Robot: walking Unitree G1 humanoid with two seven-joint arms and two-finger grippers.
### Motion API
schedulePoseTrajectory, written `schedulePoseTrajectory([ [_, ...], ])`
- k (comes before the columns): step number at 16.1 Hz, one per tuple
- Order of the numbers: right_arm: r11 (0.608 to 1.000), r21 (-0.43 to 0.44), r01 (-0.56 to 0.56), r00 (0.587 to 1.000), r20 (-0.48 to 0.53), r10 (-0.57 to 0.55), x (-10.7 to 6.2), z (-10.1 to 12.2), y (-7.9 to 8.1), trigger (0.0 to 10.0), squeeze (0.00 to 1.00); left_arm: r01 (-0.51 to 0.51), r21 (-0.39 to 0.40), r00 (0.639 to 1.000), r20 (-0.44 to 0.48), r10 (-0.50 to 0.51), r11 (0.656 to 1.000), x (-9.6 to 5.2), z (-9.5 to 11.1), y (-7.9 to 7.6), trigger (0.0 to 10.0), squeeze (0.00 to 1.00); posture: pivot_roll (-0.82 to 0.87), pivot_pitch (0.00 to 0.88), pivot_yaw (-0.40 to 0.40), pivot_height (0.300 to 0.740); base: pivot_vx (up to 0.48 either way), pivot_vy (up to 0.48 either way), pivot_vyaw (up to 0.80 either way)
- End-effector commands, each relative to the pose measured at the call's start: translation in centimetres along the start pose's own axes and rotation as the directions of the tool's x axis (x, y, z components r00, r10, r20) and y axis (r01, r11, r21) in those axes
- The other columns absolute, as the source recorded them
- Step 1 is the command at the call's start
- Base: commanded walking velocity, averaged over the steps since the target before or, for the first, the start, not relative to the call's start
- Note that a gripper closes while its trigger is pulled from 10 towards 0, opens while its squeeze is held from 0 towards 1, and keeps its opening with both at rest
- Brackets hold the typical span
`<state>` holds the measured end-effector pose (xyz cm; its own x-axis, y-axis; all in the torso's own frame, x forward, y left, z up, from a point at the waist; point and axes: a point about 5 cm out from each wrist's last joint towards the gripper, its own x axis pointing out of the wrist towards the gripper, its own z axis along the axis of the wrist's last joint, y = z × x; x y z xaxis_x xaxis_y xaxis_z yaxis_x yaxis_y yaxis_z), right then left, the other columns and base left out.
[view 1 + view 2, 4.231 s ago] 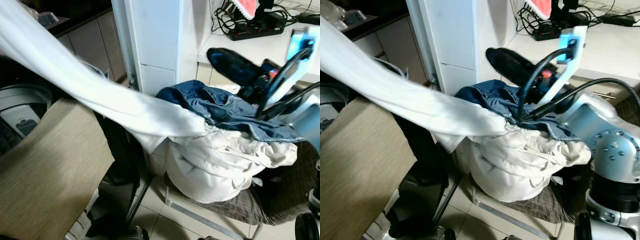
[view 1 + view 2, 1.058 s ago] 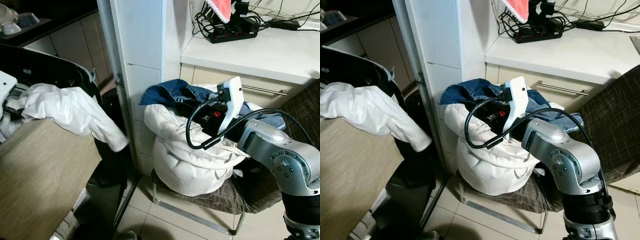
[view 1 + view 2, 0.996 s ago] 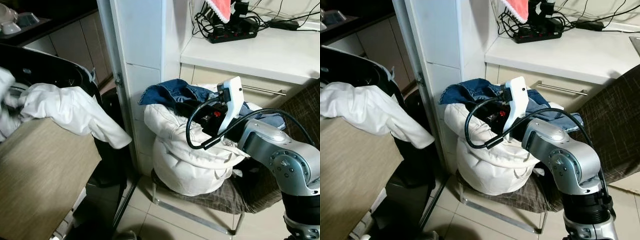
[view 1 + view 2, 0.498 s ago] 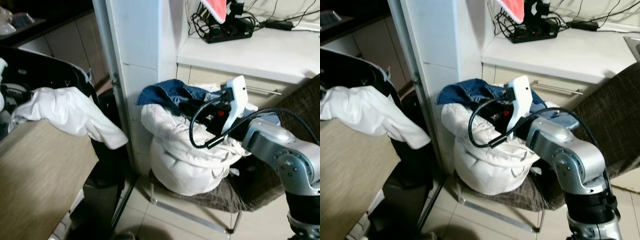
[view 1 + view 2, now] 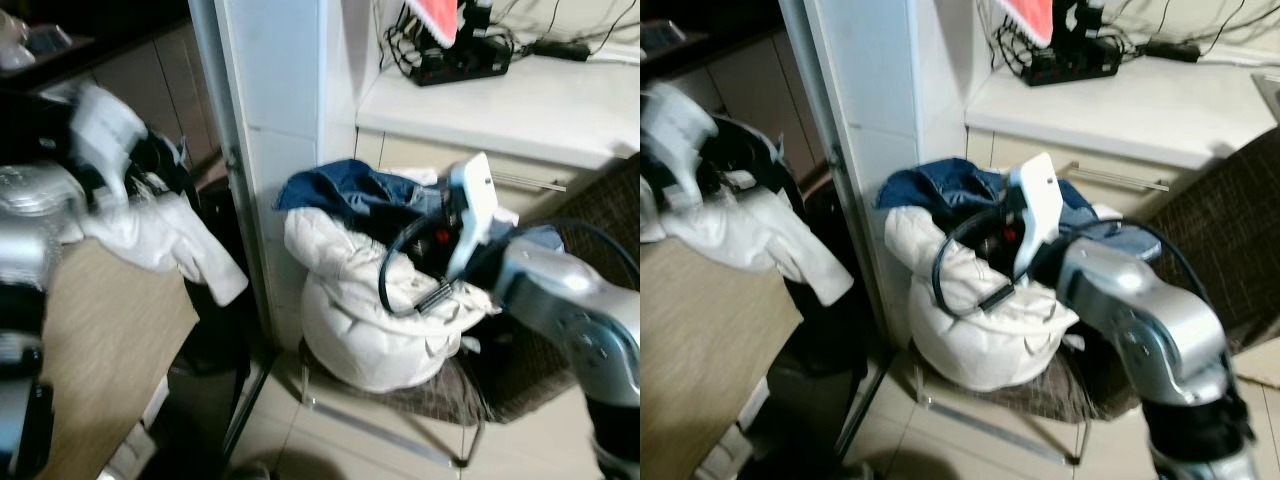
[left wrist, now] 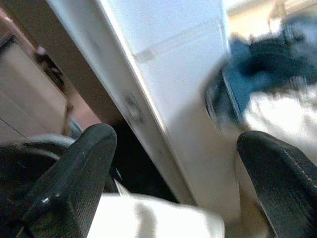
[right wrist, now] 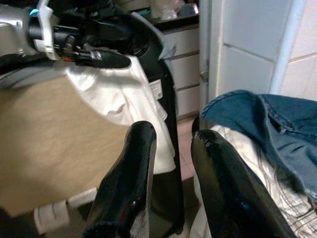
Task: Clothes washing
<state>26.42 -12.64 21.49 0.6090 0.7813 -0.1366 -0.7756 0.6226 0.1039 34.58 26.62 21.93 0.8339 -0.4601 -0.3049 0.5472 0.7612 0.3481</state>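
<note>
Here left gripper [image 6: 168,168], fingers wide apart, empty above white garment [image 5: 165,235] upper left; right gripper [image 7: 171,163] nearly closed, empty, at laundry pile [image 5: 375,320] centre

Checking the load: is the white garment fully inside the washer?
No. The white garment hangs out over the washer's edge, one end dangling down its dark side.

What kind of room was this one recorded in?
Probably a home laundry or utility corner: a washing machine with a white garment draped over its rim, a heap of clothes on a chair, and tiled flooring.
</note>
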Motion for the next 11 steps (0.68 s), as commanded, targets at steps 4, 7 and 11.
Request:
schedulePoseTrajectory([
  [4, 0.992, -0.077, -0.104, 0.994, -0.035, 0.101, -0.7, 0.1, 1.5, 10.0, 0.00, -0.047, 0.161, 0.980, -0.184, 0.077, 0.986, -1.6, -0.7, 0.6, 10.0, 0.00, -0.07, 0.000, 0.041, 0.740, 0.000, 0.000, 0.00],
  [7, 0.982, -0.110, -0.151, 0.986, -0.089, 0.141, -0.5, -0.5, 2.0, 10.0, 0.00, -0.106, 0.238, 0.943, -0.284, 0.173, 0.966, -2.1, -1.9, 1.4, 10.0, 0.00, -0.07, 0.000, 0.038, 0.740, 0.000, 0.000, 0.00],
  [11, 0.974, -0.135, -0.181, 0.980, -0.104, 0.168, -0.3, -0.7, 2.4, 10.0, 0.00, -0.145, 0.260, 0.916, -0.328, 0.229, 0.955, -2.4, -2.5, 1.9, 4.4, 0.00, -0.07, 0.000, 0.036, 0.740, 0.000, 0.000, 0.00],
])
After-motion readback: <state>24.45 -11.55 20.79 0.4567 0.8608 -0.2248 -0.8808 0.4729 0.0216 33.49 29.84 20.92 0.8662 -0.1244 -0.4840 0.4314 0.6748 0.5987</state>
